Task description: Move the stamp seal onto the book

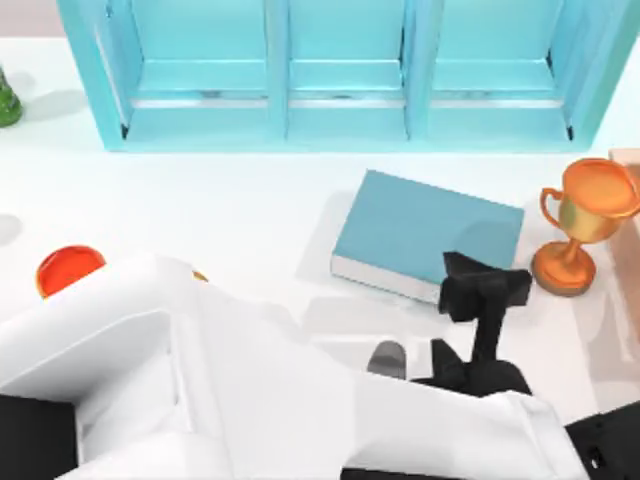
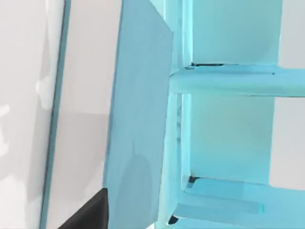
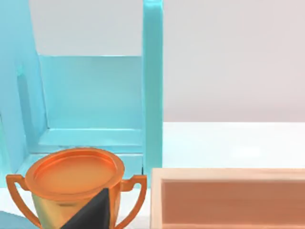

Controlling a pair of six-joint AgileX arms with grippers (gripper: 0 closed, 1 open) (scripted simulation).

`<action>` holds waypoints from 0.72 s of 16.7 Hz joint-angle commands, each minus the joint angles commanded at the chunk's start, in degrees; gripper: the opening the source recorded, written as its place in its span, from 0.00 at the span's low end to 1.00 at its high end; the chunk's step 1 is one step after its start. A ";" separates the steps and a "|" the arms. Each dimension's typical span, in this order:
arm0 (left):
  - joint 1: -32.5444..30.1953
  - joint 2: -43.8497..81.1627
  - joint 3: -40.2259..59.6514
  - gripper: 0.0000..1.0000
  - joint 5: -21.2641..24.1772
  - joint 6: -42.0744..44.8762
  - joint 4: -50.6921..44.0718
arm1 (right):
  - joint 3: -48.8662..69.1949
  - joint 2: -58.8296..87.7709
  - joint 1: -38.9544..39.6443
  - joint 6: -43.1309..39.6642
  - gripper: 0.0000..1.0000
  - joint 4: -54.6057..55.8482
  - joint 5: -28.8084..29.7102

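The book (image 1: 420, 225) lies flat in front of the shelf, right of the table's middle, teal cover up and white page edges toward the front. My left arm reaches across the front of the table, and its black gripper (image 1: 485, 288) hangs over the book's near right edge. The left wrist view shows the book (image 2: 138, 119) close up, cover and page edges, with one dark fingertip (image 2: 90, 214) at the picture's edge. The stamp seal is hidden. My right arm stays parked at the front right, one dark fingertip (image 3: 93, 212) in its wrist view.
A light-blue shelf unit (image 1: 340, 70) spans the back. An orange trophy cup (image 1: 585, 215) stands just right of the book, beside a wooden tray (image 1: 625, 165) at the right edge. At the left sit an orange-red round object (image 1: 70, 268) and a green object (image 1: 8, 100).
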 joint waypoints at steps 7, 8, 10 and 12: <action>14.61 -25.94 -7.03 1.00 13.08 28.69 3.63 | 0.00 0.00 0.00 0.00 1.00 0.00 0.00; 17.58 -31.09 -8.93 1.00 15.74 35.04 4.52 | 0.00 0.00 0.00 0.00 1.00 0.00 0.00; 23.95 -41.91 -13.51 1.00 21.51 48.78 6.46 | 0.00 0.00 0.00 0.00 1.00 0.00 0.00; 30.72 -53.23 -19.16 1.00 27.72 63.52 8.54 | 0.00 0.00 0.00 0.00 1.00 0.00 0.00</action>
